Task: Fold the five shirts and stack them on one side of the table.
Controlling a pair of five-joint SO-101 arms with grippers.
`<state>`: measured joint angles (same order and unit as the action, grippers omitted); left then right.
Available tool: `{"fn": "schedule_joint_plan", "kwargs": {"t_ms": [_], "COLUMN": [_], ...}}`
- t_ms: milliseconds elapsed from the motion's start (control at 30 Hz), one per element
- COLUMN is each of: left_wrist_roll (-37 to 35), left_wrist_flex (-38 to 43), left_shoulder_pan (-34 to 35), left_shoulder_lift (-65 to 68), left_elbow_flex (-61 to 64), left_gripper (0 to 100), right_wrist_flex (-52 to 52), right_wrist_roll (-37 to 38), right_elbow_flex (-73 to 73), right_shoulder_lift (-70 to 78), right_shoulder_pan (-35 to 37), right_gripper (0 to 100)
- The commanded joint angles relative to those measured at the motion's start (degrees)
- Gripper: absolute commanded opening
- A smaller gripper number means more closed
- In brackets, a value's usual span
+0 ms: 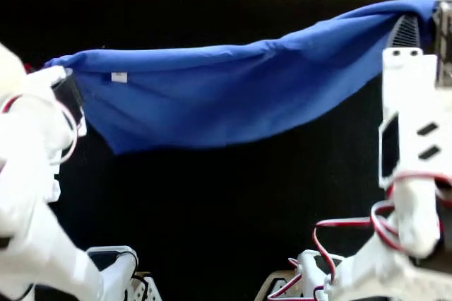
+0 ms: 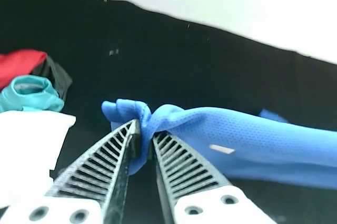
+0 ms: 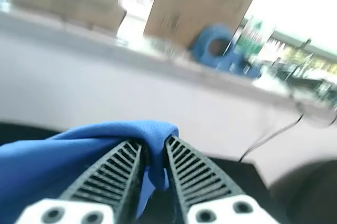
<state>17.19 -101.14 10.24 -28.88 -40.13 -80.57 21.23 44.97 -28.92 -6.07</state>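
A blue shirt (image 1: 226,92) hangs stretched between the two arms above the black table (image 1: 233,216), sagging in the middle, with a small white label near its left end. My left gripper (image 2: 144,129) is shut on a bunched corner of the blue shirt (image 2: 247,148); in the high view this left gripper (image 1: 62,78) is at the far left. My right gripper (image 3: 154,148) is shut on the other end of the blue shirt (image 3: 79,148), held high at the right gripper (image 1: 413,15) position, top right of the high view.
In the left wrist view, a red shirt (image 2: 20,66), a teal shirt (image 2: 29,93), a dark garment (image 2: 57,79) and a white shirt (image 2: 26,150) lie together on the table. Cardboard boxes (image 3: 200,3) stand in the room beyond the table.
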Motion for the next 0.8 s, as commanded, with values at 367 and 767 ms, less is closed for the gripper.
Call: {"fn": "schedule_joint_plan", "kwargs": {"t_ms": [367, 767], "left_wrist_roll": [0.2, 0.0], "left_wrist_flex": [2.7, 7.6], "left_shoulder_pan": [-0.1, 1.0], "left_shoulder_lift": [-1.2, -1.8], "left_elbow_flex": [6.4, 13.6], "left_gripper": [1, 1], "right_wrist_flex": [2.6, 12.1], "right_wrist_roll": [0.6, 5.1], "right_elbow_flex": [8.3, 6.7], "right_shoulder_lift": [0.0, -0.7], "right_shoulder_pan": [-0.9, -1.0], "right_gripper": [0.5, 0.5]}}
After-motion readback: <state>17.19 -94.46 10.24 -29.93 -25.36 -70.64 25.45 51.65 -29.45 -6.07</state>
